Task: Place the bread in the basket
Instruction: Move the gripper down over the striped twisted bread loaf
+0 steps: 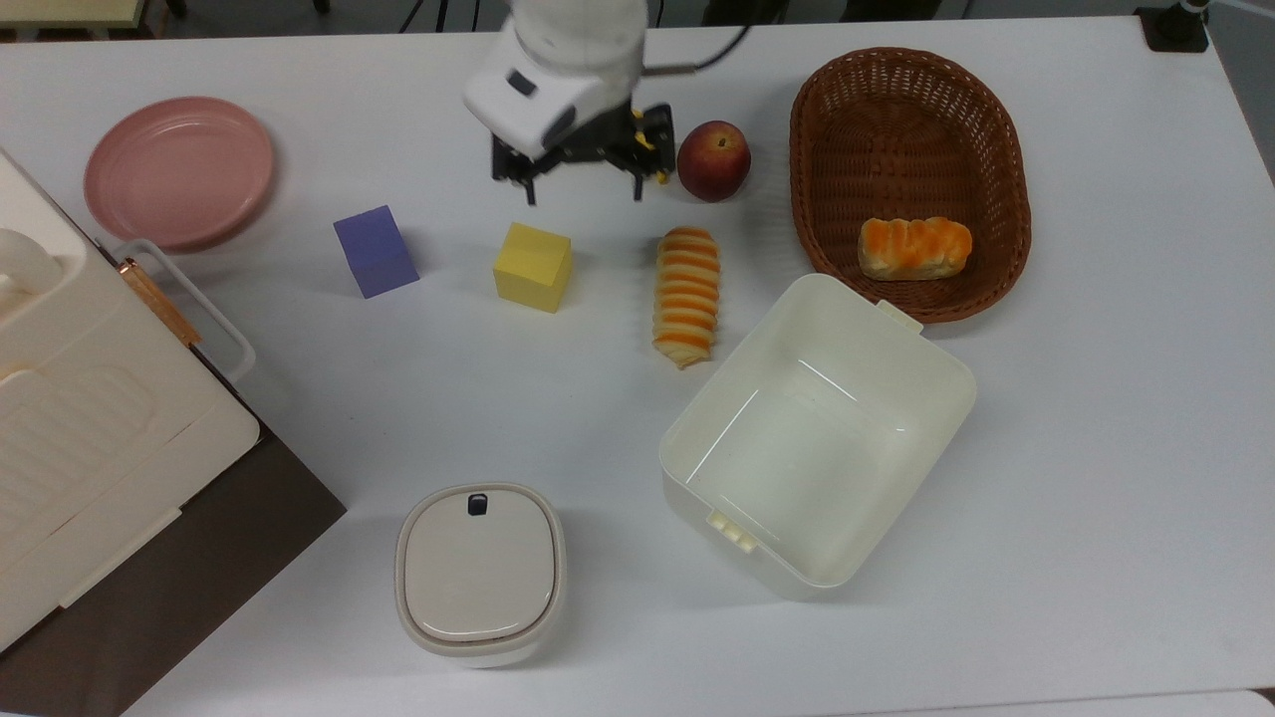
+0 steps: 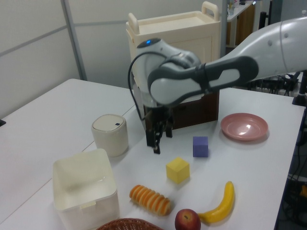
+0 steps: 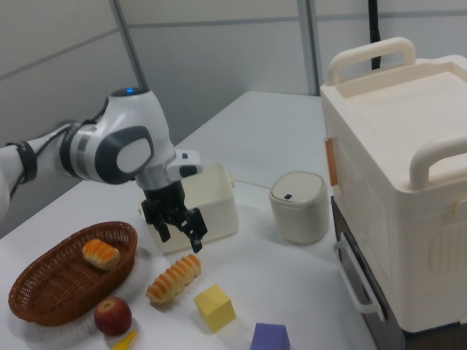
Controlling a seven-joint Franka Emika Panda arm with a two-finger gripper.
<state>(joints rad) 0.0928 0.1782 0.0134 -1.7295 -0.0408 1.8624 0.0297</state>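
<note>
The bread, a long roll striped orange and cream, lies on the white table between the yellow cube and the cream tub; it also appears as the bread and the bread. The brown wicker basket sits at the top view's upper right and holds a short orange-topped loaf. My gripper hangs open above the table, just up and left of the bread in the top view, with nothing between its fingers. In the right view the gripper hovers directly over the bread's far end.
A cream square tub stands just below the bread and basket. An apple sits beside the arm, a banana under it. A purple cube, pink plate, lidded canister and large cream case occupy the top view's left.
</note>
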